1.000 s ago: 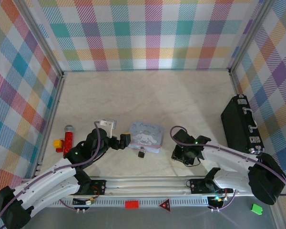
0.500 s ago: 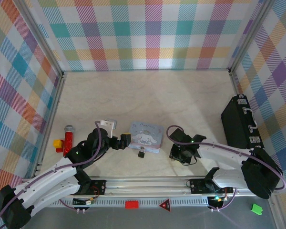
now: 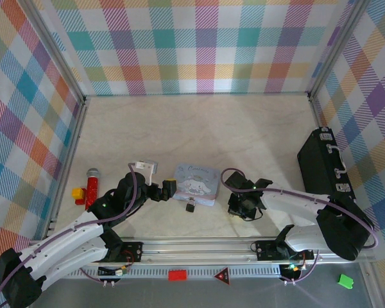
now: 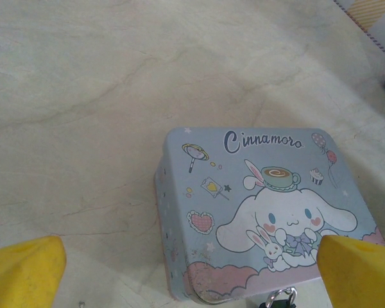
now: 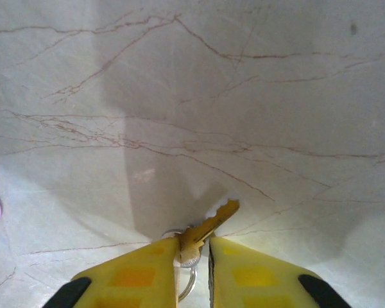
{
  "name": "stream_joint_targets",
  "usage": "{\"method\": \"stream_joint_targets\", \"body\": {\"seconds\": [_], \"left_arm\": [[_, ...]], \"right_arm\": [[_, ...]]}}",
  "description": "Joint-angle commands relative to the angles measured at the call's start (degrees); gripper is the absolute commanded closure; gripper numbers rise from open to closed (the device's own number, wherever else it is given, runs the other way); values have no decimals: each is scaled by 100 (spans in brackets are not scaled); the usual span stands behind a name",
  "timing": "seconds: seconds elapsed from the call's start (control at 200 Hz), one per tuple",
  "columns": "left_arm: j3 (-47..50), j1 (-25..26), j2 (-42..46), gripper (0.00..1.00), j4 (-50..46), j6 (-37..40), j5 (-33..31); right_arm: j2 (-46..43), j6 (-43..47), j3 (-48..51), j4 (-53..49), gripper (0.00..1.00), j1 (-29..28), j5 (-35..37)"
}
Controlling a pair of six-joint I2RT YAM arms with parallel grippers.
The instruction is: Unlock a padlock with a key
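Note:
In the right wrist view a small brass-coloured key [image 5: 208, 228] on a wire ring lies head-first between my right gripper's [image 5: 194, 242] yellow fingers. The jaws are still closing on its head, and its blade points up and to the right over the marble table. In the top view that gripper [image 3: 239, 208] is low on the table, right of the tin. The tiny black padlock [image 3: 190, 207] sits at the tin's near edge, and its silvery shackle [image 4: 279, 299] peeks in at the bottom of the left wrist view. My left gripper [image 3: 163, 190] stands wide open just left of the tin.
The pastel cartoon tin [image 3: 196, 182] lies between the two grippers. A red-and-yellow toy [image 3: 89, 187] rests at the far left. A black case [image 3: 323, 165] stands along the right wall. Patterned walls close in the table on three sides.
My right gripper has edged left and lower, and its jaws have narrowed onto the key's head. The left arm, tin and padlock have stayed put.

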State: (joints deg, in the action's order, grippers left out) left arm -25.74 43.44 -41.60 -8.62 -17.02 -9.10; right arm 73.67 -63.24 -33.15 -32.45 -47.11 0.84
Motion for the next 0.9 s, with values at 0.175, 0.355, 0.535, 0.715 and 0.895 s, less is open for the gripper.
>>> {"method": "stream_joint_targets", "body": {"seconds": [0.175,0.355,0.535,0.715,0.895], "left_arm": [[-2,53,-23,0,114,93,-109],[-2,56,-56,0,117,97,-147],[-10,51,-74,0,111,93,-147],[-15,59,-73,0,104,101,-171],[-11,58,-93,0,114,94,-188]], "right_arm": [[113,102,-57,146,92,-123,-49],[3,118,-56,137,100,-149,-23],[-121,155,-101,72,100,-169,23],[-305,201,-145,-82,100,-176,107],[-689,451,-273,-323,100,-175,365]]}}
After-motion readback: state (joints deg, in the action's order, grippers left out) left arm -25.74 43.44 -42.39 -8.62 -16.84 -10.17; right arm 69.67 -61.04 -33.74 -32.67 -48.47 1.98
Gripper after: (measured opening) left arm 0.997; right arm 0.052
